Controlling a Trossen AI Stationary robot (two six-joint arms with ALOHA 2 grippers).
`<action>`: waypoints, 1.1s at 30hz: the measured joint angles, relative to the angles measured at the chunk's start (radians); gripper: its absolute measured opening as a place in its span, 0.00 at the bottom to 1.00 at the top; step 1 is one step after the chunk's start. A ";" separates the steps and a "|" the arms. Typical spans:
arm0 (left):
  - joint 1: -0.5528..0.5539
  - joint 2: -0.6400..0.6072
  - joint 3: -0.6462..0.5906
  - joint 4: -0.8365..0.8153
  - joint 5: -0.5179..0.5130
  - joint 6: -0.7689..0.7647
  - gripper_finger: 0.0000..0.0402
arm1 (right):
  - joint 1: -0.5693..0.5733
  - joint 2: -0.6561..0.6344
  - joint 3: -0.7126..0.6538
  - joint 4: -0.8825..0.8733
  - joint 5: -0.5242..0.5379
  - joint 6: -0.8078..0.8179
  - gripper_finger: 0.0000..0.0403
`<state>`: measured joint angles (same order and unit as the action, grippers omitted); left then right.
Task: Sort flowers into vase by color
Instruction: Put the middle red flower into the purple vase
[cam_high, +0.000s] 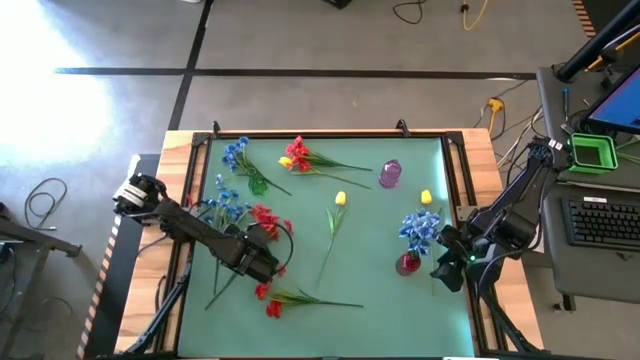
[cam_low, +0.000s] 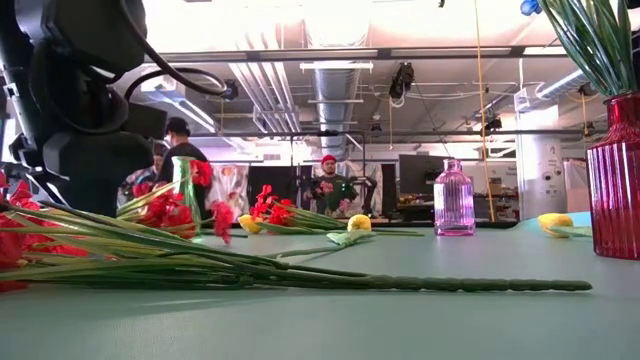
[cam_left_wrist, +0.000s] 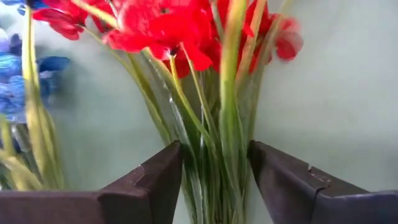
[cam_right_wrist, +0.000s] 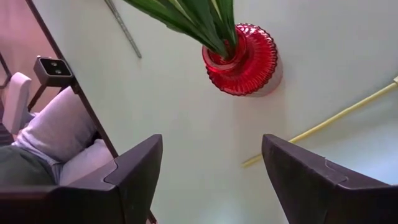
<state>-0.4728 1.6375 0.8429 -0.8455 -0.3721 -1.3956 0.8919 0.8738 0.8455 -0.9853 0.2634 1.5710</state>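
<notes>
A red flower (cam_high: 265, 220) lies on the green mat, its stems running toward the near left. My left gripper (cam_high: 262, 246) is low over it and open; in the left wrist view its fingers (cam_left_wrist: 216, 155) stand on either side of the bundle of green stems (cam_left_wrist: 217, 124), just below the red blooms (cam_left_wrist: 161, 25). My right gripper (cam_high: 447, 272) hangs open and empty at the right, beside the red vase (cam_right_wrist: 241, 59), which holds blue flowers (cam_high: 420, 228). Another red flower (cam_high: 270, 297) lies by the near edge, its long stem (cam_low: 400, 283) flat on the mat.
A pink vase (cam_high: 390, 174) stands at the back right and a green vase (cam_high: 258, 185) at the back left. Loose blue flowers (cam_high: 226, 208), a red and yellow bunch (cam_high: 297, 156) and yellow flowers (cam_high: 340, 198) (cam_high: 426, 197) lie on the mat. People stand in the room behind.
</notes>
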 joint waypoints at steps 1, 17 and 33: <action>0.000 0.000 0.000 0.000 0.000 0.000 0.42 | 0.000 0.000 0.000 0.000 0.000 0.000 0.67; 0.000 -0.003 0.034 -0.037 0.024 0.015 0.01 | 0.001 -0.002 0.000 -0.001 -0.001 -0.023 0.66; -0.002 -0.194 0.269 -0.121 -0.181 0.310 0.00 | 0.001 -0.047 0.000 -0.003 -0.001 -0.081 0.64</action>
<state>-0.4744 1.4435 1.1116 -0.9668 -0.5534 -1.0861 0.8925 0.8265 0.8455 -0.9886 0.2626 1.4899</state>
